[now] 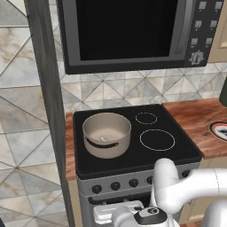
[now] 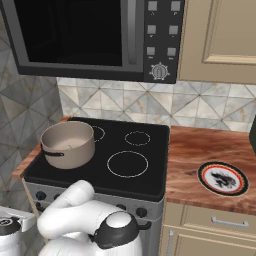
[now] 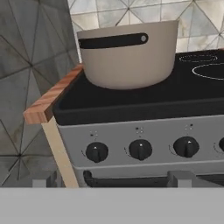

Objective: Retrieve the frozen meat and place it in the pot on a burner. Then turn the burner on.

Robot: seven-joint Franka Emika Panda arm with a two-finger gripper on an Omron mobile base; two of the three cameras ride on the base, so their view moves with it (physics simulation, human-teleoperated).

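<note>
Meat (image 1: 103,138), small pale lump, inside round beige pot (image 1: 107,134) on glossy black stove top (image 1: 177,150). Knobs (image 3: 140,149) round, dark. Gripper opening: cannot tell.

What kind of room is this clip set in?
A rendered home kitchen: a black glass stove top with a beige pot on it, a row of knobs on the stove front, a microwave mounted above, and a wooden counter beside it.
</note>
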